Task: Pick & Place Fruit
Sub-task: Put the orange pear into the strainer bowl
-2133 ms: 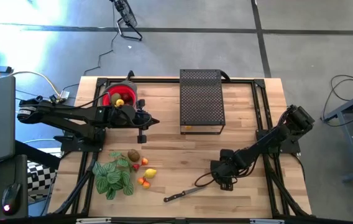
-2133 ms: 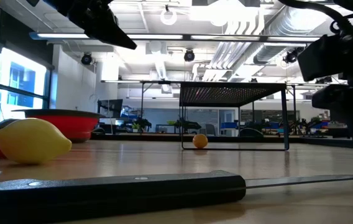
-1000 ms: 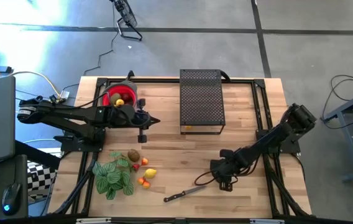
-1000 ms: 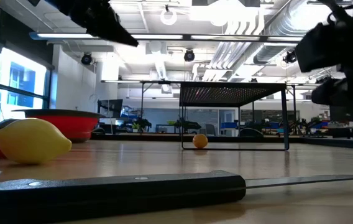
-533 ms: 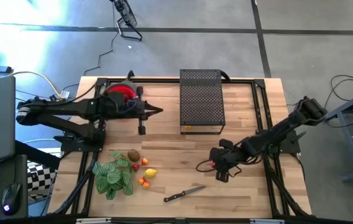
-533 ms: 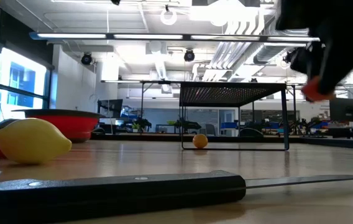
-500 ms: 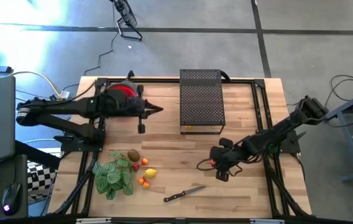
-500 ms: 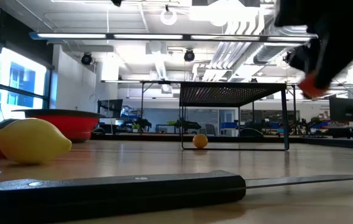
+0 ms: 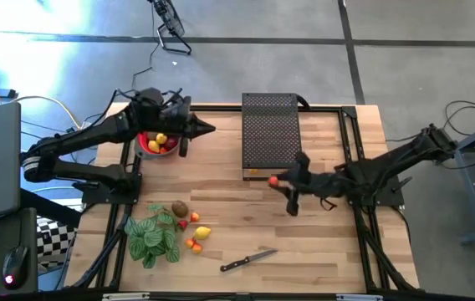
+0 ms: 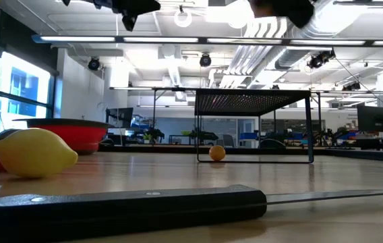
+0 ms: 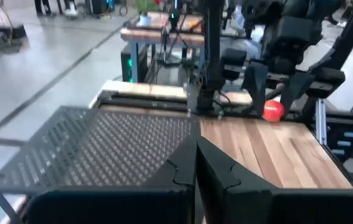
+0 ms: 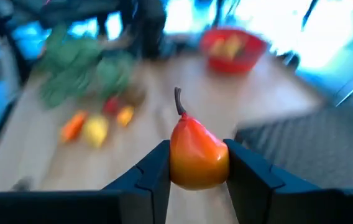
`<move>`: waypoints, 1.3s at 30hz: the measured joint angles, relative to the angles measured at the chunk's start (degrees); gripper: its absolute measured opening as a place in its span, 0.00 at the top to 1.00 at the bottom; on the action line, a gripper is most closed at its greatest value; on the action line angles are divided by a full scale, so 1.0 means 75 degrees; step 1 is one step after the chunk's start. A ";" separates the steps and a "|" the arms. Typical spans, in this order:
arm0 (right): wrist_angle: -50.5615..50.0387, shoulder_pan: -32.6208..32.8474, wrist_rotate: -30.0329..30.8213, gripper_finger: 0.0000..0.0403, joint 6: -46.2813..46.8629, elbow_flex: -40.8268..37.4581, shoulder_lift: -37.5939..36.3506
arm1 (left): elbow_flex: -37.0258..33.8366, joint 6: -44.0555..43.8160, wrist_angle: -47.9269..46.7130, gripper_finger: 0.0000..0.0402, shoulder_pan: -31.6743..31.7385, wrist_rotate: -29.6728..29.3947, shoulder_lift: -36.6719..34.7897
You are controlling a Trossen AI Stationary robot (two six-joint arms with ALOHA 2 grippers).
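My right tool clamped on a red-orange stemmed fruit beside the mesh rack; left tool together.

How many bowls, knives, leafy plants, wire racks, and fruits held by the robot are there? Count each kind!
Red bowl: 1
Knife: 1
Leafy plant: 1
Black mesh rack: 1
Fruit held in the right gripper: 1
Total: 5
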 joint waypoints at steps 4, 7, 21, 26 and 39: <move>0.1230 -0.0284 0.0830 0.70 -0.1470 0.0000 -0.0016 | 0.0000 -0.0004 0.0539 1.00 -0.0013 -0.0038 0.0052; 0.1824 -0.0578 0.0986 0.70 -0.2017 0.0000 -0.0016 | 0.0000 0.0156 0.0826 0.99 -0.0013 -0.0032 0.0055; 0.2729 -0.1317 0.0661 0.70 -0.2459 0.0000 0.0122 | -0.0004 0.0575 0.2025 0.48 -0.0290 0.1173 0.1133; 0.3059 -0.1308 0.0624 0.70 -0.2628 0.0000 0.0311 | -0.0006 0.0670 0.3378 0.46 -0.1020 0.0837 0.1809; 0.3211 -0.1311 0.0627 0.70 -0.2465 0.0000 0.0357 | -0.0006 0.1636 0.4803 0.46 -0.2202 -0.1349 0.2785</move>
